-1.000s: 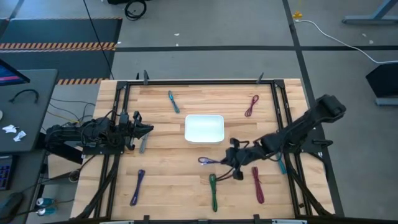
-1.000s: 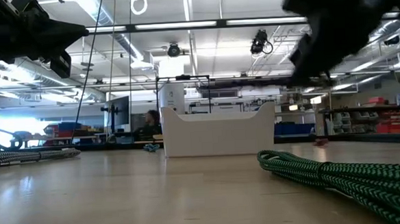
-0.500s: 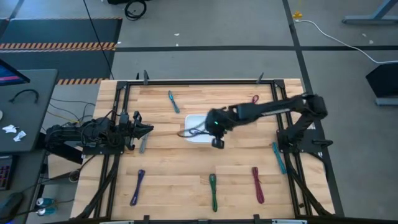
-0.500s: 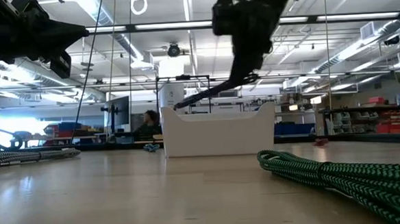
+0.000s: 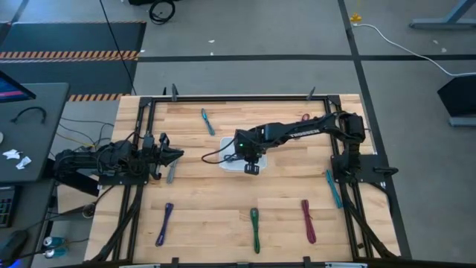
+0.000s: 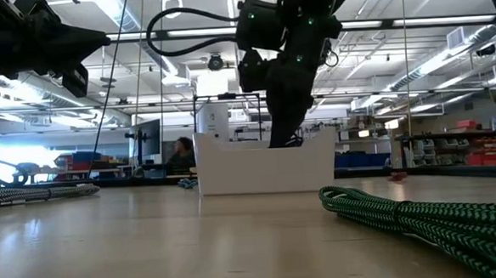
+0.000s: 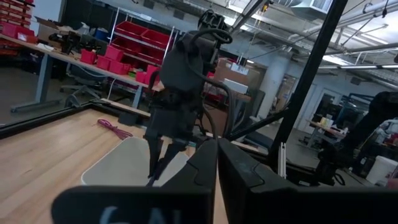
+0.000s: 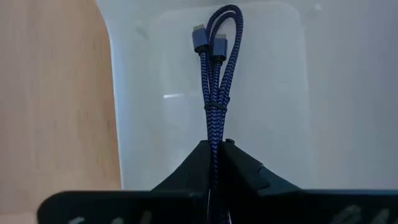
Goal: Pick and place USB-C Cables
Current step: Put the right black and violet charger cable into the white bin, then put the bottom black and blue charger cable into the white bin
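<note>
Blue braided cable [image 8: 214, 93] hangs clamped in the right tool [image 8: 214, 149], arm stretched over the white tray [image 5: 227, 165].

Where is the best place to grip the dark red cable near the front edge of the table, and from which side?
Probably at the middle of the dark red cable, coming straight down from above: it lies flat as a thin strip, with bare wood on both long sides.

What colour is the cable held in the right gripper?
Blue-purple braid with grey plugs: the cable in the right gripper, clearest in the right wrist view.
</note>
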`<action>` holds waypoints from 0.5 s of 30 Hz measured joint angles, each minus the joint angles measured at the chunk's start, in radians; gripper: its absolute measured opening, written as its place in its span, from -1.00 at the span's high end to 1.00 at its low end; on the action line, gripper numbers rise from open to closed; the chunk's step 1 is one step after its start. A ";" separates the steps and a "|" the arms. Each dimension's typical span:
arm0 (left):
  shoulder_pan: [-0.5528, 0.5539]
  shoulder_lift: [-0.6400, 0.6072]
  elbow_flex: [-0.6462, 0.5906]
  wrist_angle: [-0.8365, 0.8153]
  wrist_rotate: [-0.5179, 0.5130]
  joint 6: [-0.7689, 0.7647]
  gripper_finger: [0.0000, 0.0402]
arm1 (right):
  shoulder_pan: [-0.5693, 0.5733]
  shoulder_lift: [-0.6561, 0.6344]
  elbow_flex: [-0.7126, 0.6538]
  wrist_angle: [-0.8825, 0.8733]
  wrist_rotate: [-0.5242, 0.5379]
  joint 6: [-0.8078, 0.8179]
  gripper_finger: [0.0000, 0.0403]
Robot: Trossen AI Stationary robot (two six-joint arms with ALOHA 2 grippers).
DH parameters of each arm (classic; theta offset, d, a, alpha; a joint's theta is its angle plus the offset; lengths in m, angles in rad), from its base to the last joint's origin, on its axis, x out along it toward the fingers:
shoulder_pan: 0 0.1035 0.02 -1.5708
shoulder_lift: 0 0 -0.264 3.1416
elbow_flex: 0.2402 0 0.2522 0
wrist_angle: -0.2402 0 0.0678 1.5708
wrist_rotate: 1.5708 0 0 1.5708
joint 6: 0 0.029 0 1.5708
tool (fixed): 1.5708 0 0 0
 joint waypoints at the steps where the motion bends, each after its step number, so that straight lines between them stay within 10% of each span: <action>1: 0.000 0.000 0.000 0.000 0.000 0.000 0.92 | 0.000 0.003 0.000 0.002 0.000 0.000 0.73; 15: 0.000 0.000 0.000 0.000 0.000 -0.026 0.89 | 0.058 -0.216 -0.039 0.021 0.222 -0.033 0.37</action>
